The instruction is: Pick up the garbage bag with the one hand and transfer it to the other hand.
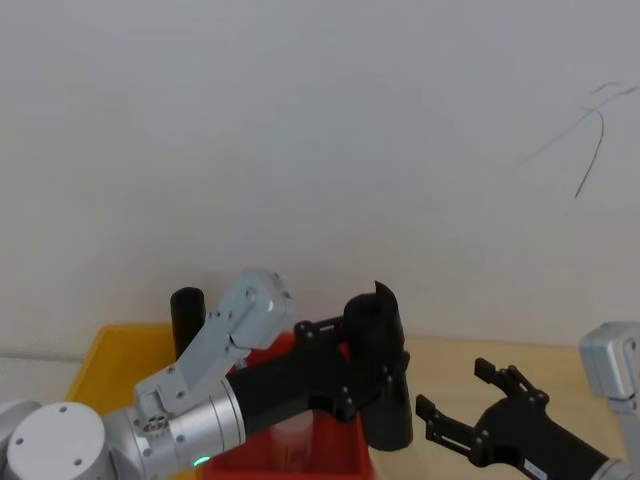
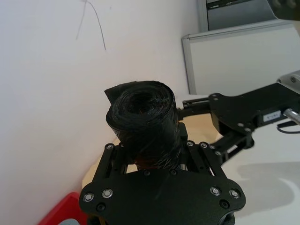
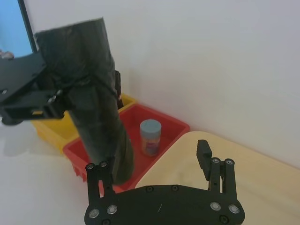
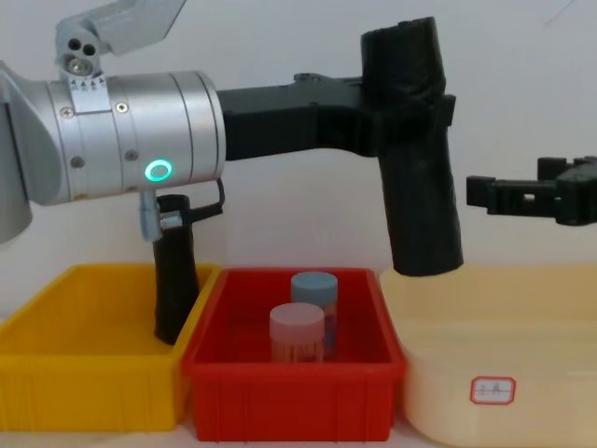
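Note:
The garbage bag (image 4: 420, 168) is a black roll, held upright in the air above the gap between the red and cream bins. My left gripper (image 4: 410, 121), the one hand with the green ring light (image 4: 159, 171), is shut around the roll's upper part. In the left wrist view the roll (image 2: 143, 117) stands up between its fingers. My right gripper (image 4: 485, 196), the other hand, stands open just right of the roll, at about the height of its middle, apart from it. In the right wrist view the roll (image 3: 93, 93) hangs ahead of the open right gripper (image 3: 150, 159).
A red bin (image 4: 289, 383) below holds a blue-lidded jar (image 4: 313, 285) and a pink-lidded jar (image 4: 297, 327). A yellow bin (image 4: 84, 373) on the left holds a second black roll (image 4: 174, 280). A cream bin (image 4: 494, 355) sits on the right. A white wall stands close behind.

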Robot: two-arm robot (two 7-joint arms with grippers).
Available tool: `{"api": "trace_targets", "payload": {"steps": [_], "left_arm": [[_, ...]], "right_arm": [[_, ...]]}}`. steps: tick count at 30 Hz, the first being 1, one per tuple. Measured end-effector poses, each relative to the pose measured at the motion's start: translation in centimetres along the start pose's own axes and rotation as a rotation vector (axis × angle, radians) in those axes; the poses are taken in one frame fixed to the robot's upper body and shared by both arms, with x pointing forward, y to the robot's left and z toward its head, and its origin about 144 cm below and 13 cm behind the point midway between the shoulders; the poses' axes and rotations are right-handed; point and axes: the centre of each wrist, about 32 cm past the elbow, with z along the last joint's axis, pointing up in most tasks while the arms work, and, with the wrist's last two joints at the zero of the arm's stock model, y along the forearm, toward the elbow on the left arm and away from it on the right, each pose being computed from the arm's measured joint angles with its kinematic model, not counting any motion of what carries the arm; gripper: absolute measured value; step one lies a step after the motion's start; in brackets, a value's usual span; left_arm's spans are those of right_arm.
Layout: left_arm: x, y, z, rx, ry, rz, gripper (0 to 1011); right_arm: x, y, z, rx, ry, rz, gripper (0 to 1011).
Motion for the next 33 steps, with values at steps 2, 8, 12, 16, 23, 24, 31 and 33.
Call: {"api": "trace_targets", "payload": {"steps": [2, 8, 12, 16, 23, 24, 31, 33], "left_arm": [[0.1, -0.1, 0.1, -0.003, -0.006, 0.002, 475], [0.6, -0.4, 0.4, -0.007, -0.024, 0.015, 475], [0.8, -0.6, 0.5, -0.008, -0.036, 0.023, 475], [1.0, -0.8, 0.5, -0.007, -0.043, 0.028, 475], [1.1, -1.2, 0.8, -0.010, -0.050, 0.033, 475], [1.1, -1.2, 0.8, -0.010, -0.050, 0.033, 475], [1.0, -1.6, 1.0, -0.004, -0.042, 0.030, 475], [1.0, -1.6, 1.1, -0.001, -0.037, 0.029, 475]], "right_arm": [[0.0, -0.1, -0.1, -0.002, 0.001, 0.001, 1004], [0.1, -0.6, -0.4, -0.008, 0.006, 0.005, 1004], [0.1, -0.9, -0.5, -0.010, 0.007, 0.011, 1005], [0.1, -1.0, -0.5, -0.010, 0.007, 0.021, 1004], [0.0, -0.8, -0.4, -0.010, 0.005, 0.042, 1004], [-0.1, -0.7, -0.4, -0.010, 0.004, 0.047, 1004], [-0.1, -0.1, -0.6, -0.007, 0.004, 0.057, 1005], [-0.1, 0.0, -0.7, -0.006, 0.003, 0.057, 1004]]}}
